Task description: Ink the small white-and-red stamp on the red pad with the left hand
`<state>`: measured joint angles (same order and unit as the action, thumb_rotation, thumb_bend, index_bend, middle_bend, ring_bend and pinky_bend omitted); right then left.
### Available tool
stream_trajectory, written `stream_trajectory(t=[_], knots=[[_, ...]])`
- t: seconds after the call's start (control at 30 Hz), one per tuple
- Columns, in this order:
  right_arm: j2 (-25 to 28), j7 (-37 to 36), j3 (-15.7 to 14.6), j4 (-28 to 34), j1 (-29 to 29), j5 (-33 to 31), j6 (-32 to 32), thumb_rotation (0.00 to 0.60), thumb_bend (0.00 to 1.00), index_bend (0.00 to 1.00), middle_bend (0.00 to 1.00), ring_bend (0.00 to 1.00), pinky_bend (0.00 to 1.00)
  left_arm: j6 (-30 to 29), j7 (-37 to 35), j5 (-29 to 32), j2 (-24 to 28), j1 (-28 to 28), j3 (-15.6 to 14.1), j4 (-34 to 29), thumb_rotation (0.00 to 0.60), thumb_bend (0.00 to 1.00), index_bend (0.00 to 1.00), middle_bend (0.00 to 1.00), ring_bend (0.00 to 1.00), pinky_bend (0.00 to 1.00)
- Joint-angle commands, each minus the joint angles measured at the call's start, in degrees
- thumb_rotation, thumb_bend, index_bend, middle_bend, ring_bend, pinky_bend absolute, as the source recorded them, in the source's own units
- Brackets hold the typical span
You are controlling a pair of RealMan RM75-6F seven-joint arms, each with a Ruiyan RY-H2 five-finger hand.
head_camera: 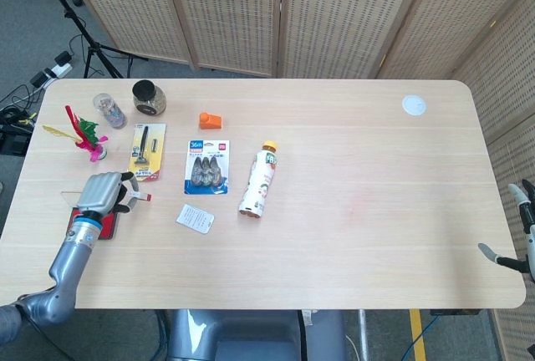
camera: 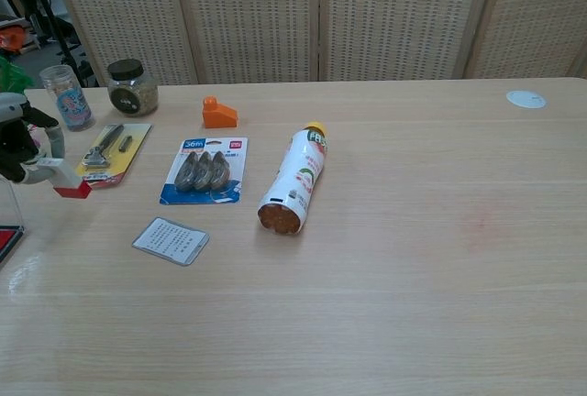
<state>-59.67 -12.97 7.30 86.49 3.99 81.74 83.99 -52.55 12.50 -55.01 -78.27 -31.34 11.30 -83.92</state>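
- The left hand pinches the small white-and-red stamp between its fingertips and holds it clear of the bench, red end outward.
- In the head view the same stamp sits just right of the hand, above the bench's left part.
- The red pad lies under and just behind that hand, close to the near-left edge; in the chest view only its corner shows at the frame's left border.
- A clear lid appears to stand open at the pad's far side; I judge it worth keeping the hand off it.
- Step in hand, as I read it: carry the stamp back over the pad and press its face down.
- To do it well: turn the wrist so the stamping face points straight down, since the stamp now looks to lie nearly level.
- Centre it over the red surface, lower vertically, press flat and evenly, then lift straight up.
- Which end carries the printing face I cannot tell.
- The right hand is at the frame's right edge, off the bench, fingers apart and holding nothing.
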Motion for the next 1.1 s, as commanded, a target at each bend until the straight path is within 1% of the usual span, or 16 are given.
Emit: stream_trajectory(t=[0.03, 0.2, 0.33, 0.4, 0.5, 0.7, 0.8, 0.97, 1.1], knots=[[0.0, 0.0, 0.0, 0.1, -0.1, 0.1, 0.2, 0.6, 0.0, 0.01, 0.0, 0.0, 0.0, 1.7, 1.9, 1.5, 8.0, 0.2, -0.4, -7.8, 0.6, 0.37, 0.6, 1.0, 0.94, 0.87], [0.2, -0.3, -0.1, 0.3, -0.2, 0.3, 0.5, 0.6, 0.0, 0.01, 0.0, 0.0, 0.0, 2.4, 1.9, 1.3, 14.4, 1.6, -2.6, -11.8, 0.6, 0.37, 0.6, 1.0, 0.94, 0.86], [0.3, -0.6, -0.1, 0.4, -0.3, 0.6, 0.8, 0.6, 0.0, 0.0, 0.0, 0.0, 0.0, 2.7, 0.6, 0.5, 16.2, 2.8, -4.3, -11.0, 0.6, 0.37, 0.6, 1.0, 0.94, 0.87], [0.3, -0.7, -0.2, 0.4, -0.4, 0.8, 0.9, 0.6, 0.0, 0.0, 0.0, 0.0, 0.0, 3.4, -1.3, 0.2, 16.5, 3.7, -5.2, -9.6, 0.6, 0.37, 0.6, 1.0, 0.94, 0.87], [0.4, -0.7, -0.3, 0.5, -0.4, 1.1, 1.1, 0.6, 0.0, 0.01, 0.0, 0.0, 0.0, 4.5, -5.1, -0.9, 15.7, 4.8, -6.1, -5.6, 0.6, 0.37, 0.6, 1.0, 0.94, 0.86], [0.3, -0.6, -0.4, 0.6, -0.4, 1.2, 1.2, 0.6, 0.0, 0.0, 0.0, 0.0, 0.0, 6.8, -10.8, -3.0, 13.3, 5.6, -6.5, 0.7, 0.6, 0.37, 0.6, 1.0, 0.94, 0.87], [0.3, -0.5, -0.3, 0.6, -0.4, 1.0, 1.1, 0.6, 0.0, 0.0, 0.0, 0.0, 0.0, 8.9, -11.7, -2.8, 12.3, 5.2, -7.0, 3.3, 0.6, 0.37, 0.6, 1.0, 0.94, 0.86], [0.3, -0.5, -0.3, 0.5, -0.4, 0.9, 1.0, 0.6, 0.0, 0.01, 0.0, 0.0, 0.0, 10.1, -12.3, -2.7, 11.7, 5.0, -7.3, 4.7, 0.6, 0.38, 0.6, 1.0, 0.94, 0.87], [0.3, -0.7, -0.3, 0.4, -0.4, 0.8, 1.0, 0.6, 0.0, 0.01, 0.0, 0.0, 0.0, 10.0, -12.0, -2.3, 11.0, 4.9, -7.4, 5.7, 0.6, 0.38, 0.6, 1.0, 0.94, 0.87]])
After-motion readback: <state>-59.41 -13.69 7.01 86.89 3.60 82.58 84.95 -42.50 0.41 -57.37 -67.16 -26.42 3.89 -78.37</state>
